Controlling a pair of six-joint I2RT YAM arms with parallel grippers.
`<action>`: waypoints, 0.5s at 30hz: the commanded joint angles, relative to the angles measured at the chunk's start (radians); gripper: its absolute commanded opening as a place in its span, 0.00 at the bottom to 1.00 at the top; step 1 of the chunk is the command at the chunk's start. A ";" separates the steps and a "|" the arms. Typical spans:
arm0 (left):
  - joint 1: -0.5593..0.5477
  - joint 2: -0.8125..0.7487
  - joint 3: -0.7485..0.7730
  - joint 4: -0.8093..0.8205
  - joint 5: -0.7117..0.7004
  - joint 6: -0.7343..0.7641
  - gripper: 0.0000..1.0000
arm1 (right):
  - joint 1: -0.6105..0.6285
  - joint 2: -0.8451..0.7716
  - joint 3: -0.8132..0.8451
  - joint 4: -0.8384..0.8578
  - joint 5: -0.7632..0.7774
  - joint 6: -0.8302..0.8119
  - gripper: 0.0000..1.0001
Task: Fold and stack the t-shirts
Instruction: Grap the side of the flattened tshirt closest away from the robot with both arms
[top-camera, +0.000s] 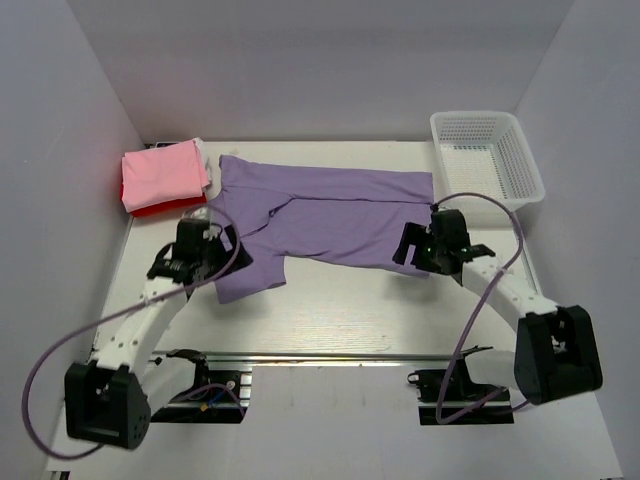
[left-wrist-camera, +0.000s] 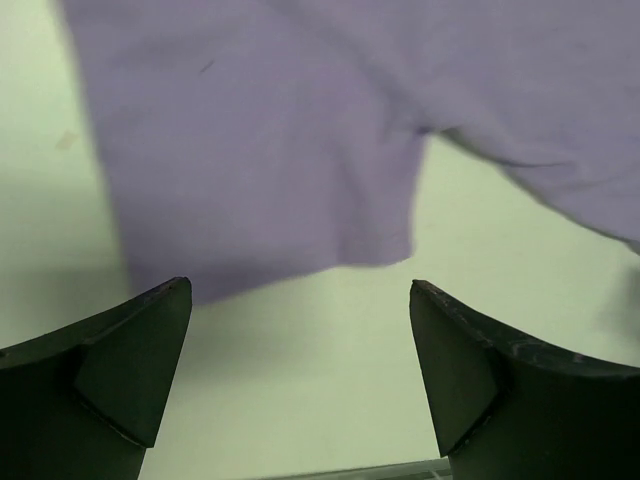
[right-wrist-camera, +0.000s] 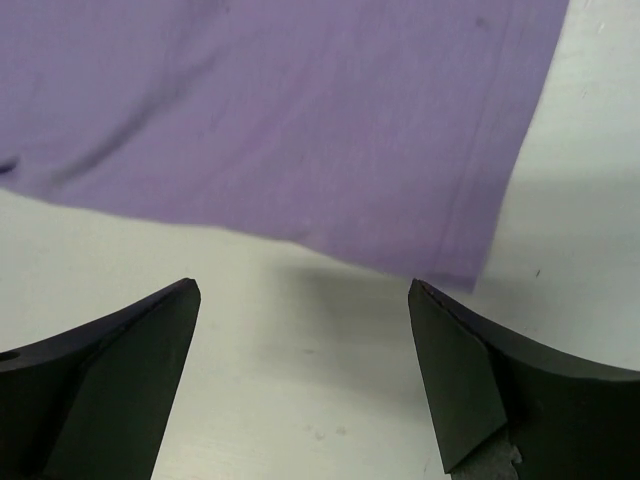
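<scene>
Seen from above: a lavender t-shirt (top-camera: 320, 215) lies spread on the white worktop (top-camera: 350, 310), its length running from side to side. It is partly folded, its far side turned over lengthwise toward the middle. At its left end one flap of cloth reaches toward the arm bases.

Just beyond the shirt's far left corner is a small stack, a folded pink t-shirt (top-camera: 163, 172) lying on a red t-shirt (top-camera: 150, 209). Only a strip of the red one shows along the stack's near edge. Beyond the shirt's right end, close to its far right corner, stands a white mesh basket (top-camera: 528, 175).

The left gripper (top-camera: 205, 240) hangs over the shirt's left end, where the flap begins. The right gripper (top-camera: 425, 245) hangs over the shirt's near right corner.

Left wrist view: the jaws stand wide apart and hold nothing. The flap's hem lies just ahead of the dark fingertips (left-wrist-camera: 150, 340), and only bare worktop shows between them.

Right wrist view: the jaws are likewise spread wide and hold nothing. The stitched corner of the lavender shirt lies just ahead of the gap, nearer the right-hand fingertip (right-wrist-camera: 460, 360), with its shadow falling on the worktop below. Neither wrist view shows a finger pressing the cloth. None of the views shows how high the fingertips stand above the worktop.
</scene>
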 joint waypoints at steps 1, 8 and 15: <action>0.002 -0.172 -0.082 -0.180 -0.177 -0.111 1.00 | 0.000 -0.091 -0.045 0.077 -0.059 0.066 0.90; 0.017 -0.299 -0.280 -0.139 -0.228 -0.227 1.00 | -0.003 -0.190 -0.094 0.017 0.038 0.068 0.90; 0.017 -0.110 -0.282 -0.027 -0.300 -0.214 1.00 | -0.004 -0.225 -0.101 -0.007 0.035 0.048 0.90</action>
